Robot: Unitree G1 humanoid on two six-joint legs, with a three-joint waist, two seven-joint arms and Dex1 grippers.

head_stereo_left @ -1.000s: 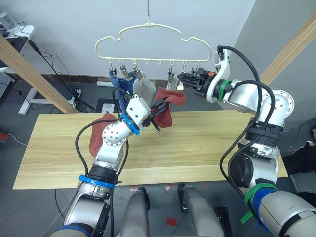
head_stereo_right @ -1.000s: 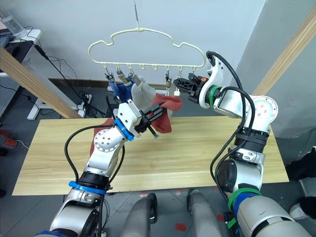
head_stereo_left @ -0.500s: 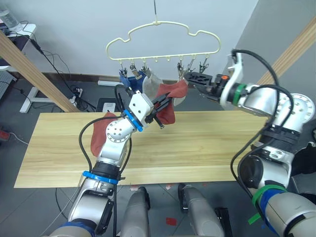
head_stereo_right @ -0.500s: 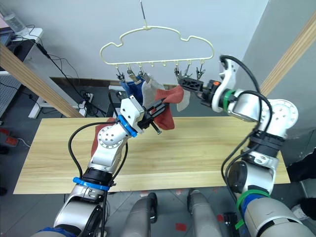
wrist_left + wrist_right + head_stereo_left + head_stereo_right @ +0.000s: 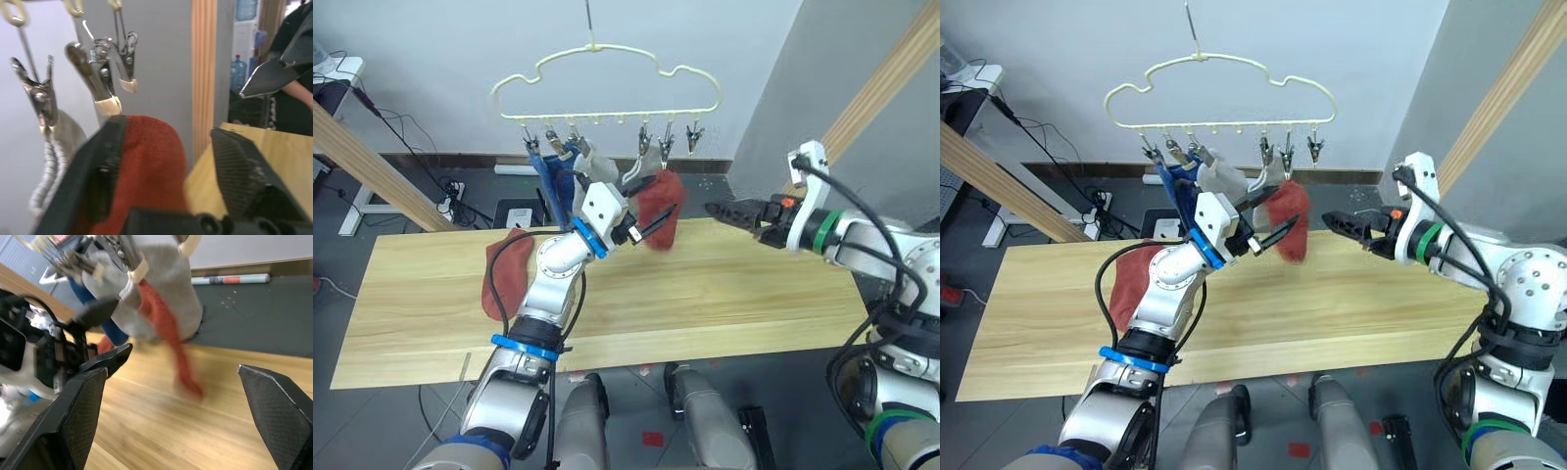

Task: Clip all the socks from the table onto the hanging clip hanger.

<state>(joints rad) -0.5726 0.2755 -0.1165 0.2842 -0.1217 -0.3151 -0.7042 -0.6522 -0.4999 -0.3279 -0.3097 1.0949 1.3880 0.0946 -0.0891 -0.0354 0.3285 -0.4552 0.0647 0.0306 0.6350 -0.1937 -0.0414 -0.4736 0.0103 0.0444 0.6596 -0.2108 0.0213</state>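
Socks hang in a bunch on the left-hand clips of the pale yellow cloud-shaped clip hanger, which is suspended by its thin hook above the far edge of the bench: a blue sock and a light grey sock are pinned there side by side. A rust-red sock hangs just right of them, its top edge caught at the second metal clip from the right end of the row, its toe dangling over the far side of the bench. The left hand is raised just below the clips with its two black fingers spread apart; the red sock lies against one finger while the other finger stands clear of the fabric, so the hand is released rather than pinching. The right hand is held level over the far right part of the bench, well apart from the hanger, its fingers pointing left toward the red sock and gaping wide with nothing between them. A second rust-red sock lies crumpled on the left part of the bench, beside the left arm. One clip at the right end of the row hangs bare.
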